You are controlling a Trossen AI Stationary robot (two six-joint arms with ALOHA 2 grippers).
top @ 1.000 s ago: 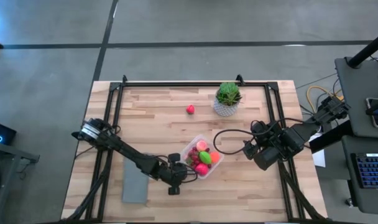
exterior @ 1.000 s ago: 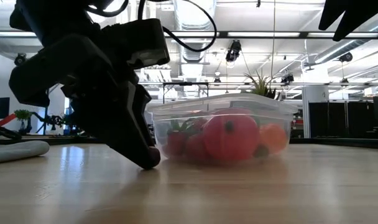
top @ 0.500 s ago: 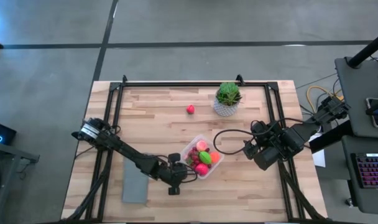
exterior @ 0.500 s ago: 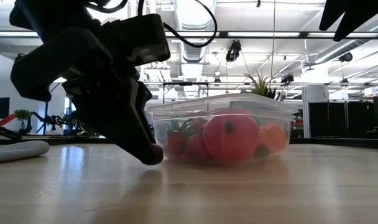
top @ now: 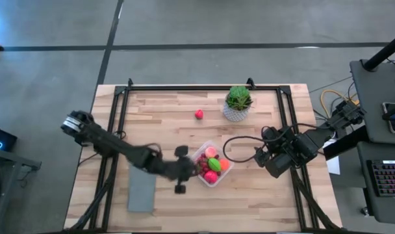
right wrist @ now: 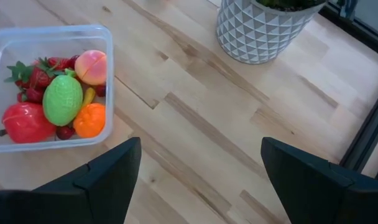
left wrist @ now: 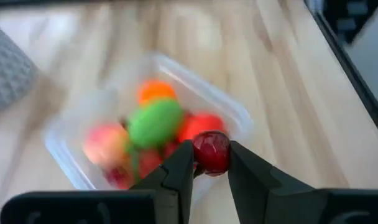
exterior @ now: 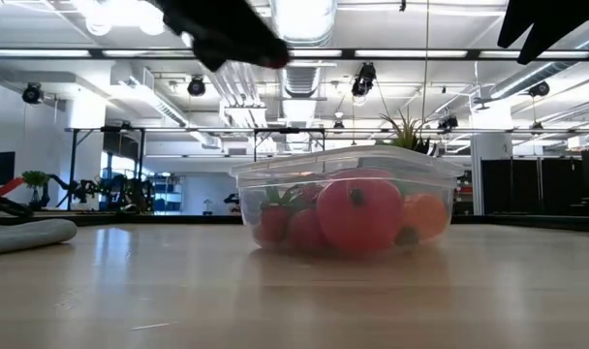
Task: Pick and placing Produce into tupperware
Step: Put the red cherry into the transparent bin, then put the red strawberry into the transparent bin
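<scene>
the left gripper (left wrist: 211,163) pinched a small red berry (left wrist: 211,151) between its two fingertips, raised above the table next to the near-left side of the clear box (top: 210,164). the berry looked like hard, glossy plastic, so it was probably very light and stiff but slippery and apt to roll; a hold across its widest part, as here, seemed the safest. the box itself looked thin and light, likely to slide if nudged.

the box held a big red piece (right wrist: 24,122), a bright green one (right wrist: 63,99), an orange one (right wrist: 89,120), a pink peach (right wrist: 91,66) and some strawberries (right wrist: 35,77). one more red berry (top: 199,114) lay on the table (top: 165,123), well apart, near the potted plant (top: 238,103). the right gripper (right wrist: 198,165) waited spread wide to the right of the box.
</scene>
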